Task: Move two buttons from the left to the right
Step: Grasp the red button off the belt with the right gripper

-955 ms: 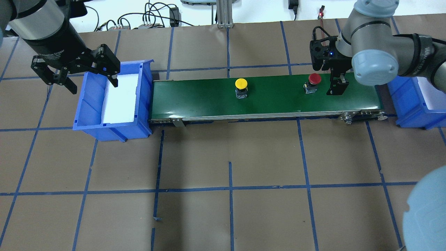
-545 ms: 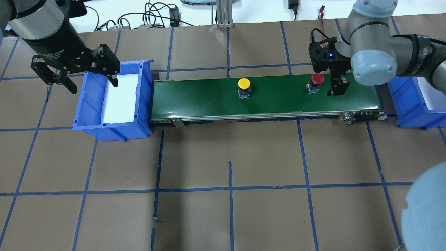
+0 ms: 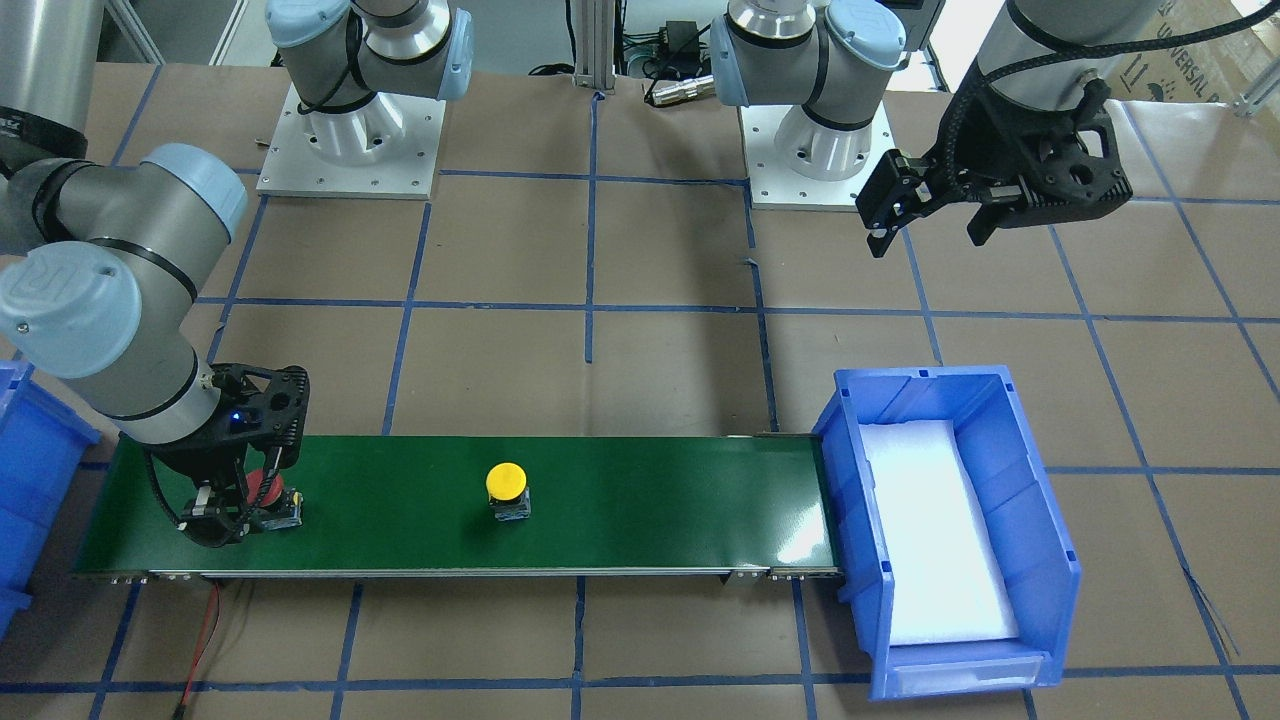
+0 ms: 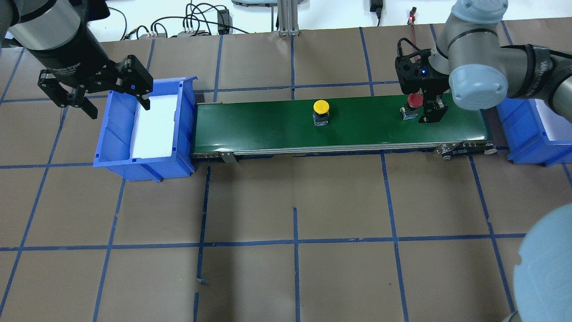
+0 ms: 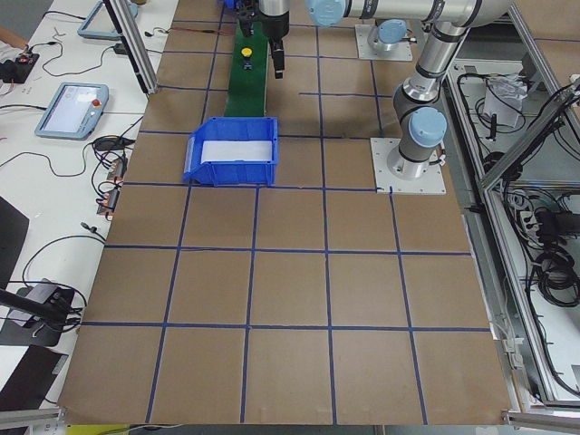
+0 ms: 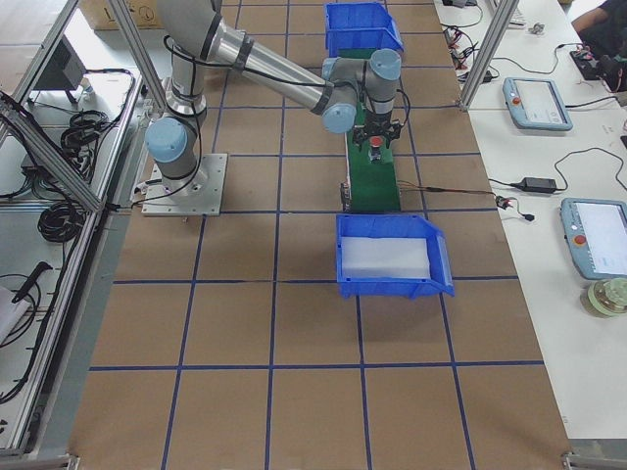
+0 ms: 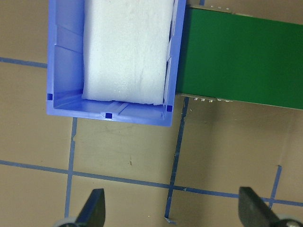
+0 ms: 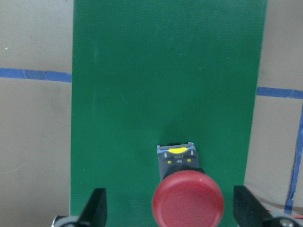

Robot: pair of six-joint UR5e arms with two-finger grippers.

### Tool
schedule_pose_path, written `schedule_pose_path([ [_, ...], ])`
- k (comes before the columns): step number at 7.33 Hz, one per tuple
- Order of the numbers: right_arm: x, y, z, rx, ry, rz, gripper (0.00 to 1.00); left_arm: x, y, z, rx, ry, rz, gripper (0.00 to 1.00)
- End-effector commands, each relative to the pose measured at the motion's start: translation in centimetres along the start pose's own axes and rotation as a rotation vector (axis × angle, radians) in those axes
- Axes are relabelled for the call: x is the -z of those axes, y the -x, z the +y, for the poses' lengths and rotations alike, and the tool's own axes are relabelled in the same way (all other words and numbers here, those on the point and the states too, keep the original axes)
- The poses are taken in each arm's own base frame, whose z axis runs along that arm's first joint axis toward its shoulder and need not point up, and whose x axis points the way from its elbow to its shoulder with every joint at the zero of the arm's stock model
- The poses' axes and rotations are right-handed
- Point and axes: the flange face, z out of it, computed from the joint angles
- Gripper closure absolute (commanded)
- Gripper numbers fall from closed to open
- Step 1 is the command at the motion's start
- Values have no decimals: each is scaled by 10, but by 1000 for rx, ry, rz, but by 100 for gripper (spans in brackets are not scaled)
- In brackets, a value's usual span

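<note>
The red button (image 4: 414, 101) stands on the green conveyor belt (image 4: 268, 125) near its right end. My right gripper (image 4: 423, 105) hangs over it, open. In the right wrist view the red button's (image 8: 188, 203) cap lies between the two spread fingers (image 8: 96, 209), touching neither. The yellow button (image 4: 321, 108) stands upright at mid-belt, also seen from the front (image 3: 507, 483). My left gripper (image 4: 116, 106) hovers open and empty above the near-right corner of the left blue bin (image 4: 145, 167).
The left blue bin (image 3: 1050, 560), lined with white foam, butts against the belt's left end. A second blue bin (image 4: 527, 134) sits just past the belt's right end. Brown paper with a blue tape grid covers the table (image 4: 295, 201). Cables lie along the far edge.
Both buttons have ridden the belt to the right. The red one has come in between my right gripper's open fingers. The left gripper has barely shifted.
</note>
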Motion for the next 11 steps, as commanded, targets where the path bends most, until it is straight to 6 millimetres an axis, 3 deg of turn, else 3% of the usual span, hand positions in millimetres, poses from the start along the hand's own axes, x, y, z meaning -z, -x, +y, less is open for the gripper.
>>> schedule_pose_path([
  [1,0,0,2,1,0,0,26,0,0,1,0,-1,1,0],
  [3,0,2,2,2,5,-2,74,1,2,0,3,-4,1,0],
  [5,9,1,6,-2,43,8,83,0,0,1,0,-1,-1,0],
  [7,33,-13,15,-4,59,52,84,1,1,0,2,-4,1,0],
  [8,54,-18,45,-43,84,82,84,1,1,0,2,-3,1,0],
  [9,75,-14,96,-94,95,114,84,1,1,0,2,-3,1,0],
  [10,93,-1,143,-138,107,127,84,1,1,0,2,-3,1,0],
  [11,103,9,174,-179,115,115,84,1,1,0,2,-3,1,0],
])
